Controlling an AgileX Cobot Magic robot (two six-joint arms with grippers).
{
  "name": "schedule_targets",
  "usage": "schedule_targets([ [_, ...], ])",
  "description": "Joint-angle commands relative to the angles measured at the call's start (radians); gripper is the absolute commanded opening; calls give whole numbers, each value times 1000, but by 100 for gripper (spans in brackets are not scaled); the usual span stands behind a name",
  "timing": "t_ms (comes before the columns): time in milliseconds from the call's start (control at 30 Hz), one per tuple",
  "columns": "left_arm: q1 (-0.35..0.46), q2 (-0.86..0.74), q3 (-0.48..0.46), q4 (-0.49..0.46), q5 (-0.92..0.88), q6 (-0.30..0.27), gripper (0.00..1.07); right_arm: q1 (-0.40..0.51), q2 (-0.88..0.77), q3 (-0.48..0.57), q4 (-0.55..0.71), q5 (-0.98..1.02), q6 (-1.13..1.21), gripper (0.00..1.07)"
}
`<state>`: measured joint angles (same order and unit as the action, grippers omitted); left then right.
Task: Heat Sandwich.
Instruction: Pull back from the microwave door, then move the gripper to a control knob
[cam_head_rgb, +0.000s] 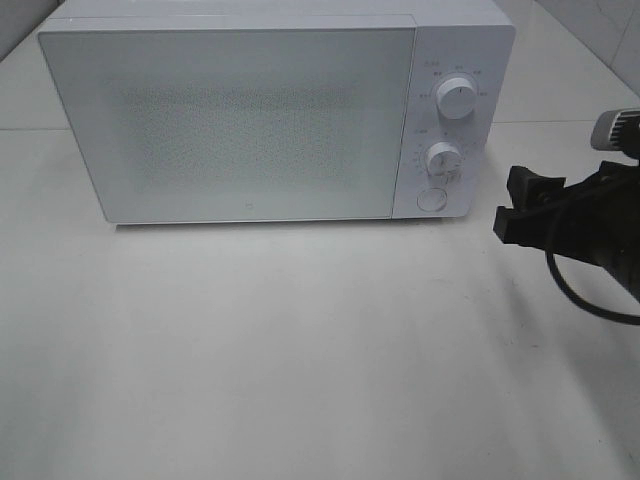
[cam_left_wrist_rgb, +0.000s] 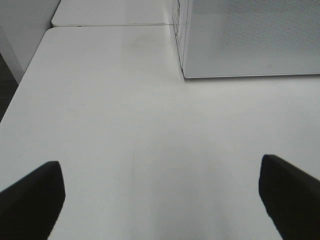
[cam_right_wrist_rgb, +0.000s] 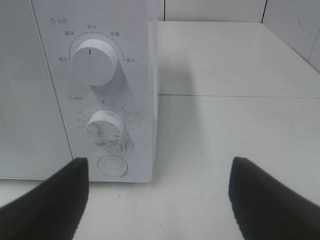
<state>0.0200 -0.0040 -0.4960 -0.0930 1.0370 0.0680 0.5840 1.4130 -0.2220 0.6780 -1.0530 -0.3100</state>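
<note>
The right claw (cam_head_rgb: 510, 203) is hanging in the air at the right side of the high view, pointing left. Its two black fingers (cam_right_wrist_rgb: 45, 205) are standing wide apart and are gripping nothing. A black cable (cam_head_rgb: 556, 285) is looping down under the right arm (cam_head_rgb: 600, 235). The left claw (cam_left_wrist_rgb: 160, 165) is showing only in its own wrist view. Its fingers are spreading wide apart too, and it is empty.

The microwave (cam_head_rgb: 250, 120) stood toward the back of the counter (cam_head_rgb: 300, 350). On its front's right side, the upper dial (cam_head_rgb: 456, 100) sat above the timer dial (cam_head_rgb: 441, 157), with the round button (cam_head_rgb: 431, 199) lowest.
</note>
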Motion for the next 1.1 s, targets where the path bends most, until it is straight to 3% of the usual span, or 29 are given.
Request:
schedule_targets([
  [33,3,-27,3,-5,-9,-3,104,78,30,0,82,-72,-10,75],
  [267,3,-27,3,-5,-9,-3,104,165,70,-1,141,-113,-10,75],
  [700,3,-27,3,-5,-9,-3,104,164,83,-3,141,-116,-7,75],
  [1100,3,-27,3,-5,-9,-3,104,161,251,-111,139,-139,-6,75],
])
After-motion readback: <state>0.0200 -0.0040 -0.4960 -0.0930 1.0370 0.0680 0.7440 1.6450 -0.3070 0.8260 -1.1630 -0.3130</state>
